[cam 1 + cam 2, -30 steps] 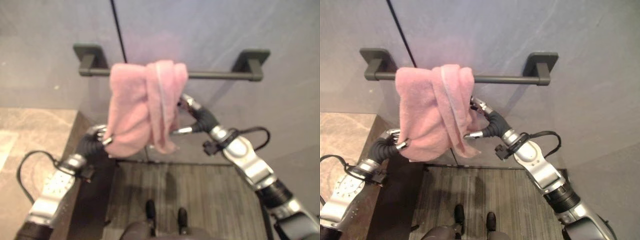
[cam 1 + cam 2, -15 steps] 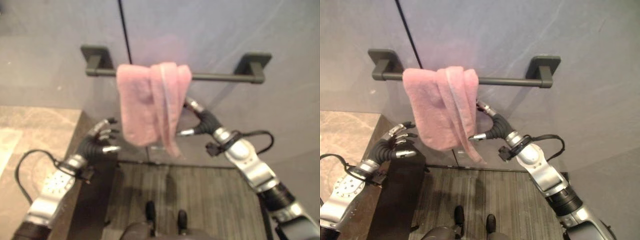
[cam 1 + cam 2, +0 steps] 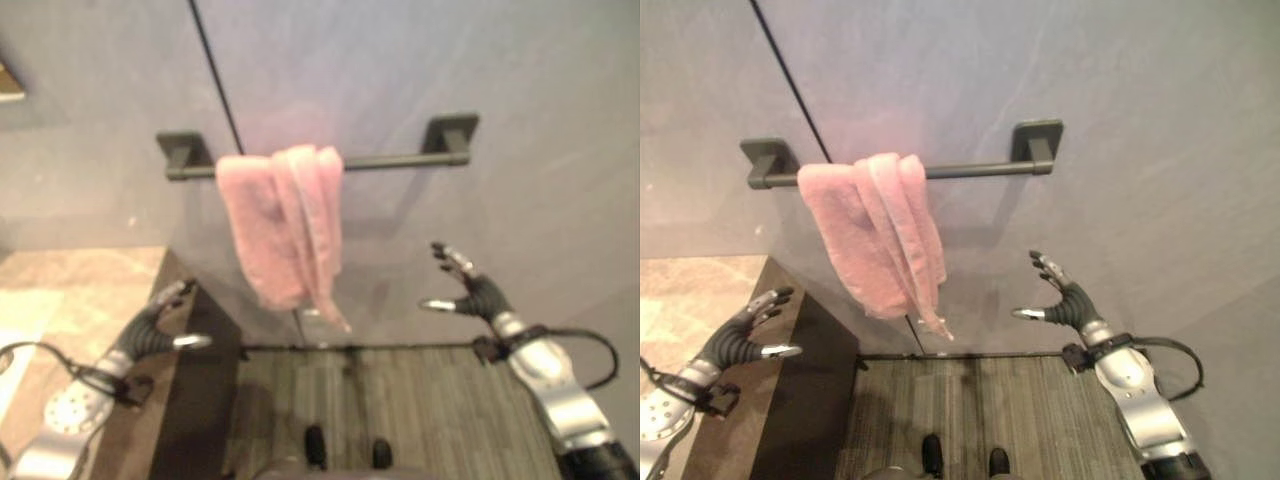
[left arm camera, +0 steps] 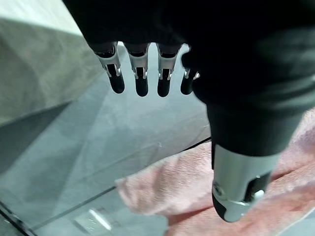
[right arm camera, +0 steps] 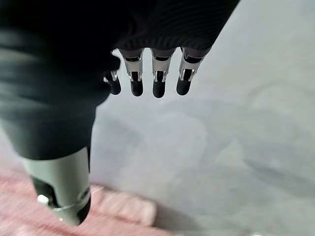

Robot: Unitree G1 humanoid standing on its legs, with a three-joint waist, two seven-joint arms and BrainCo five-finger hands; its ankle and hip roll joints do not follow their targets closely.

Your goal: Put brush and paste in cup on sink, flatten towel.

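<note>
A pink towel hangs bunched in folds over the left part of a dark rail on the grey wall. My left hand is low on the left, apart from the towel, fingers straight and holding nothing. My right hand is on the right, well clear of the towel, its fingers spread and the thumb held apart. In the left wrist view the towel lies past my left hand's fingers. The right wrist view has the towel's edge beyond my right hand's fingers.
A stone counter with a dark side panel stands at the lower left. A dark vertical seam runs down the grey wall behind the rail. Striped grey flooring lies below.
Both hands have let go of the towel and drawn back, the left to the lower left, the right out to the right. The towel now hangs free. The camera has shifted.
</note>
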